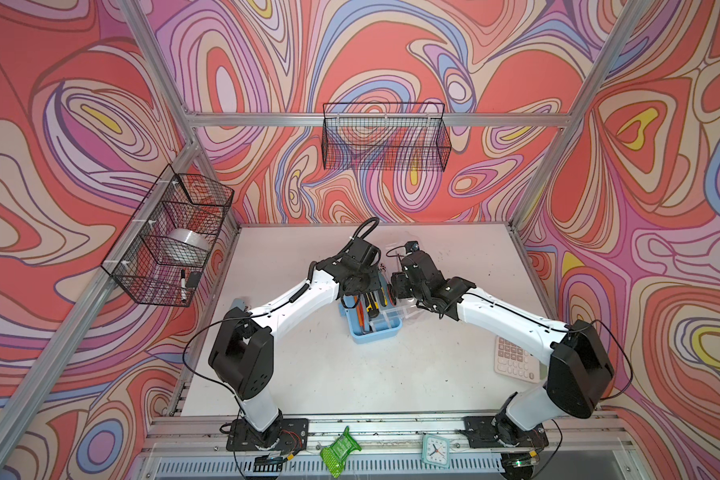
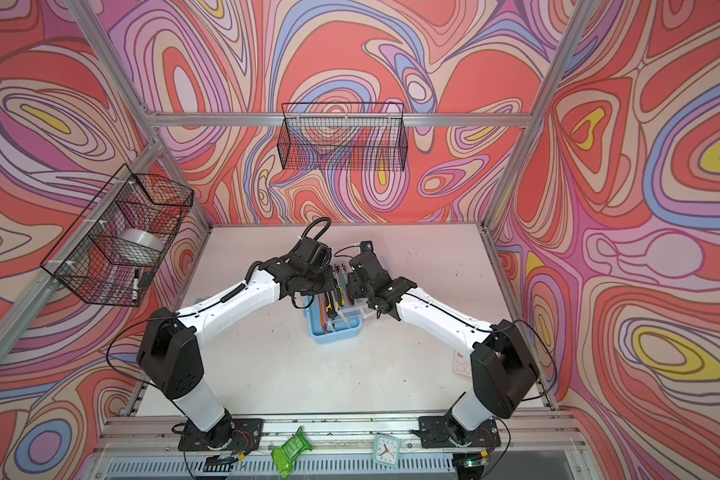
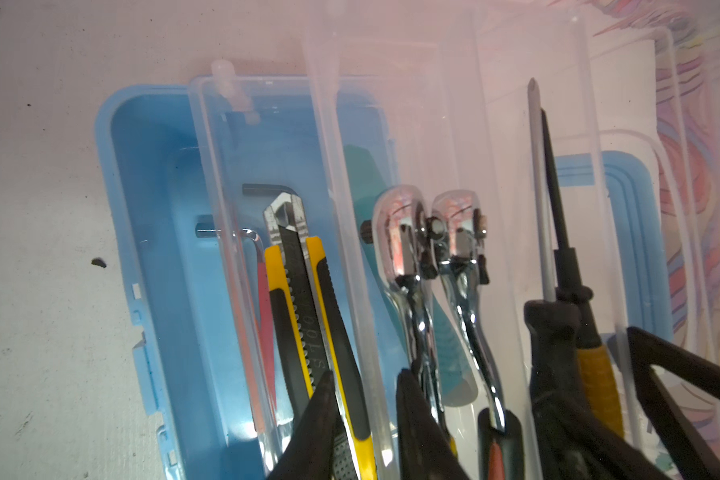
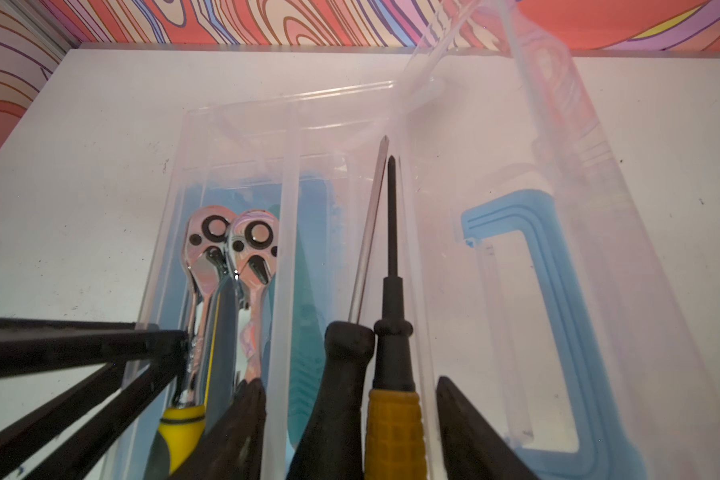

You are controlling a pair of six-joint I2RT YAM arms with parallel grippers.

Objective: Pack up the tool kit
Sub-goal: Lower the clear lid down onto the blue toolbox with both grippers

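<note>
The light blue tool kit box [image 1: 377, 332] [image 3: 150, 249] lies mid-table, with a clear tray [image 3: 350, 166] [image 4: 287, 137] on it. In the tray lie a yellow-black utility knife [image 3: 304, 299], two ratchets [image 3: 404, 232] [image 4: 250, 241] and two screwdrivers [image 3: 558, 232] [image 4: 391, 291]. Hex keys [image 3: 267, 191] lie beneath. The clear lid [image 4: 599, 166] with its blue handle [image 4: 558, 291] lies open beside the box. My left gripper [image 3: 368, 419] [image 1: 362, 286] stands narrowly apart astride the divider between knife and ratchets. My right gripper [image 4: 350, 419] [image 1: 400, 286] is open around the screwdriver handles.
A pink calculator [image 1: 516, 359] lies at the right under my right arm. Wire baskets hang on the left wall [image 1: 167, 237] and the back wall [image 1: 385, 137]. A green object [image 1: 339, 451] and a small clock [image 1: 435, 451] sit on the front rail.
</note>
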